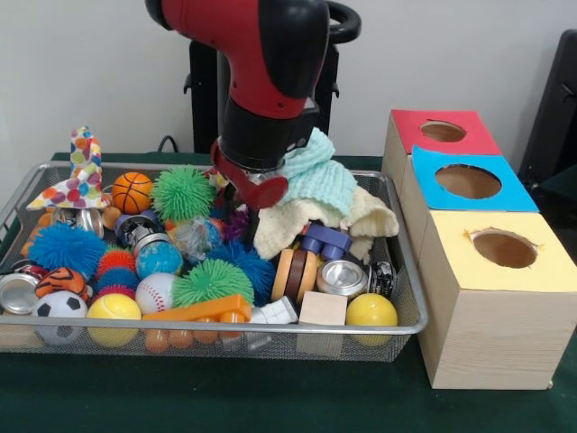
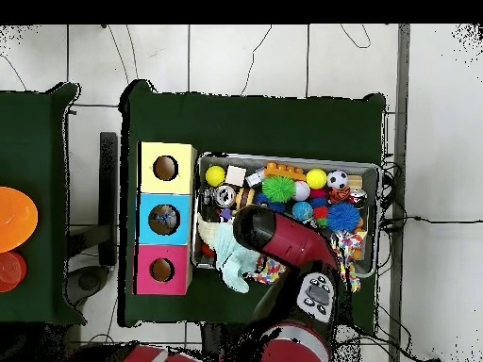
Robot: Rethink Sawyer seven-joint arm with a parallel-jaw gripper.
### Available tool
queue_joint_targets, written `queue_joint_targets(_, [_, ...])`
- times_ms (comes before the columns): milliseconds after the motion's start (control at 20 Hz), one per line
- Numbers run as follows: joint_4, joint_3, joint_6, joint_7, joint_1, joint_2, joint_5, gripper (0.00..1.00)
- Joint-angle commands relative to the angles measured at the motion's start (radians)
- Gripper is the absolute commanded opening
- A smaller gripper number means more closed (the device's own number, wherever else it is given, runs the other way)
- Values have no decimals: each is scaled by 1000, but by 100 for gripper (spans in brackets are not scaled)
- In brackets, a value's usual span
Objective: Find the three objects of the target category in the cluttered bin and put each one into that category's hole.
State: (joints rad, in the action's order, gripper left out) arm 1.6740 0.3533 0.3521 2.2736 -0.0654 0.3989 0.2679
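Wooden block (image 1: 323,308) at bin front; pincer (image 1: 250,219) beside cloths (image 1: 317,185).

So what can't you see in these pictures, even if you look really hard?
- Gripper's very tips: front view, they sink among the toys below the red and black arm; overhead, the arm covers them. Open or shut: open.
- Toys under the mint-green and cream cloths: front view, the cloths cover them.
- Inside the three holes of the wooden box with red, blue and yellow tops: front view, too slanted.
- Silver wire-mesh bin: overhead, the arm hides its middle.
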Motion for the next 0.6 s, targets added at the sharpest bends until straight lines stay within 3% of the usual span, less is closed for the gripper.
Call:
queue_joint_targets(50, [51,-20,92,113,-53,25,-2,100])
queue_joint_targets(300, [18,-13,103,120,-48,4,1,100])
queue_joint_targets(600, [-43,-28,-7,126,-67,-102,10,100])
